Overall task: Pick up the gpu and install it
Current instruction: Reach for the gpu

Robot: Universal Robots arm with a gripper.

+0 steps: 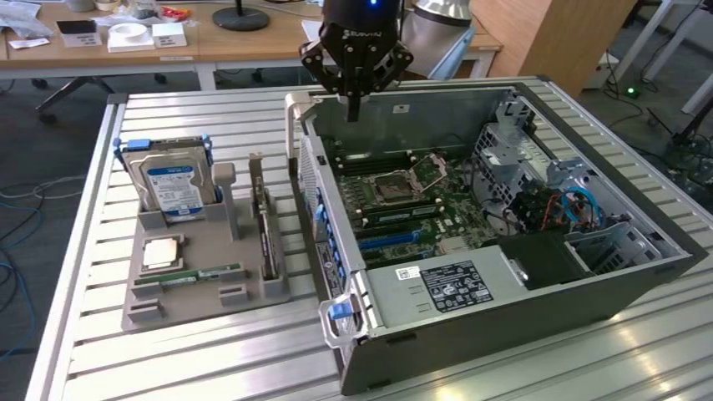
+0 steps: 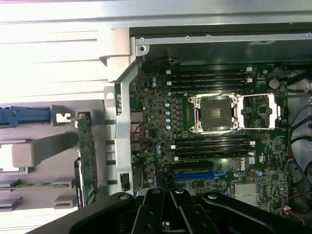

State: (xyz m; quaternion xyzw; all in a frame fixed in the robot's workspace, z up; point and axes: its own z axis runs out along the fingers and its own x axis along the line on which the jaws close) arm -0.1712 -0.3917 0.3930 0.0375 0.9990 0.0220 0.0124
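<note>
gripper (image 1: 354, 110) shut tight, holding nothing, hovers over back edge of the pc case (image 1: 468, 334). gpu (image 1: 265, 238) stands on edge in a grey tray (image 1: 206, 246) slot beside case, prob upright so its top edge is easy to pinch.

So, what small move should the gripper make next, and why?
Probably a sideways move toward the exterior view's left, until it is over the gpu. The gripper hangs shut and empty above the far wall of the computer case, while the gpu stands on edge, untouched, in the grey holder beside the case.
</note>
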